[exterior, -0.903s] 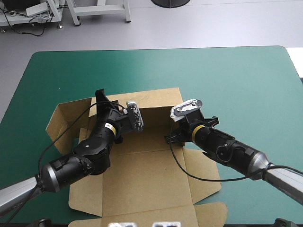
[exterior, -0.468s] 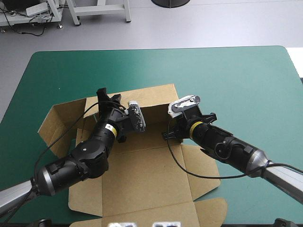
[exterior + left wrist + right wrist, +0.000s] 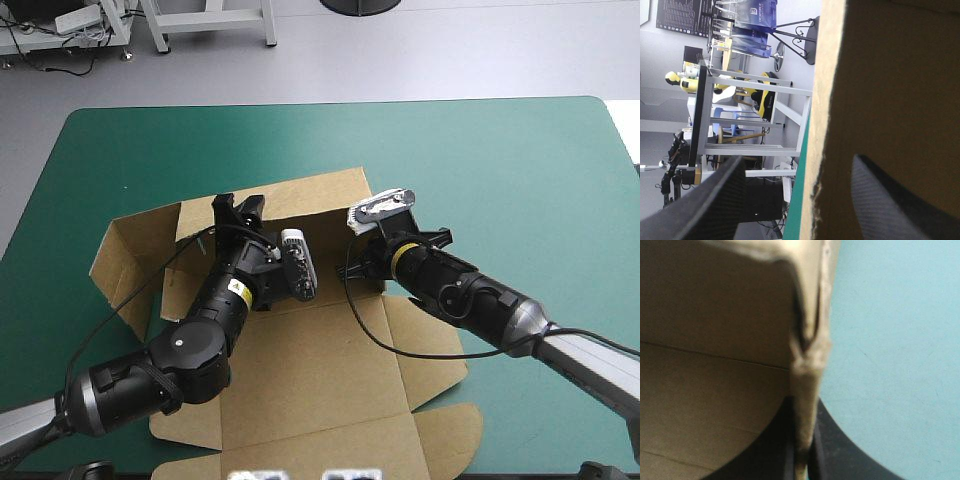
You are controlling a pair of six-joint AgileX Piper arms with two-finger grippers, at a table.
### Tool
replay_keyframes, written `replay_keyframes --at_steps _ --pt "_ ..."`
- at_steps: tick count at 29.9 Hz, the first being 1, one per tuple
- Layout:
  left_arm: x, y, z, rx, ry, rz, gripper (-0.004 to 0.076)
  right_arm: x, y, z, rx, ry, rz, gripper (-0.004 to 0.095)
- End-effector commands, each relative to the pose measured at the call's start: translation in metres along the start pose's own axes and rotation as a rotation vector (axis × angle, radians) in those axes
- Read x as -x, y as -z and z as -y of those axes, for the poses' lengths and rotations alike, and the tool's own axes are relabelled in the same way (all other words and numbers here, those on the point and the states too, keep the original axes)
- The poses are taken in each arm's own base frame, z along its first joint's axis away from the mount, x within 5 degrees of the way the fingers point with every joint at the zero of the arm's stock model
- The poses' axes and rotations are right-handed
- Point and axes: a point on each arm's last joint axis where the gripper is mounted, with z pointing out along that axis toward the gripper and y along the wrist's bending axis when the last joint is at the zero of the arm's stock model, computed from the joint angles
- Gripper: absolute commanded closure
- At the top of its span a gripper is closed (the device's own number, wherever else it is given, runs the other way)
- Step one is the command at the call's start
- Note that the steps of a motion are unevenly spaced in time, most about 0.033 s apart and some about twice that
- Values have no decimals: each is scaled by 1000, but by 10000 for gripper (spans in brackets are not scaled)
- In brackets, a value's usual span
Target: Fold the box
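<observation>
On the teal-green table point(image 3: 480, 160) the brown box point(image 3: 300, 370) lies from centre toward seven o'clock, its raised back wall point(image 3: 320, 205) running nine to three, the right gripper point(image 3: 804, 410) pinching the three o'clock end, the left gripper point(image 3: 238, 205) spread astride the nine o'clock end

Right wrist view: box point(image 3: 715, 365) edge pinched in right gripper point(image 3: 803, 422) blurred, too near lens; you cannot tell there which wall or flap it is; finger bases cut off at picture edge. High view: right gripper's fingers hidden from you under its own wrist, beside box's far wall; left arm point(image 3: 190, 345) covers box's left fold and part of floor; near flaps cut off at picture's bottom edge. Left wrist view: board blocks half of what lies ahead of left gripper point(image 3: 797, 162); you cannot tell whether either finger touches board.
</observation>
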Motion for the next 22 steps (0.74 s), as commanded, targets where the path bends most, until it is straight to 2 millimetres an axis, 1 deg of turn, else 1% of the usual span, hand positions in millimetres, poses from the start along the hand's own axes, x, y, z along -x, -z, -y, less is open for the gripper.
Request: replay_keyframes --at_steps 1,5,7,8,10,13,14,16,17,19,22 --pt "2 14 -15 58 38 -13 279 25 14 5 16 -14 105 924" --pt "3 22 -7 -24 108 -50 279 28 10 14 14 -38 71 924" --pt "8 29 -8 -87 168 -49 298 30 9 21 9 -44 62 924" --pt "12 34 -13 -106 191 -45 319 31 8 24 5 -45 58 924" --pt "19 43 -28 -128 233 -29 371 34 7 32 -4 -55 40 924" --pt "29 57 -53 -174 352 3 506 39 6 39 -4 -57 1 924" --pt "31 62 -64 -178 380 17 587 41 6 42 -2 -60 -9 924" --pt "33 69 -78 -179 418 25 710 46 7 46 4 -63 -24 924" --pt "32 72 -85 -169 437 25 726 49 7 48 9 -63 -33 924" --pt "28 73 -96 -146 454 6 727 54 9 50 12 -55 -64 924" --pt "9 65 -111 -90 502 -107 727 57 11 51 17 -41 -122 926"
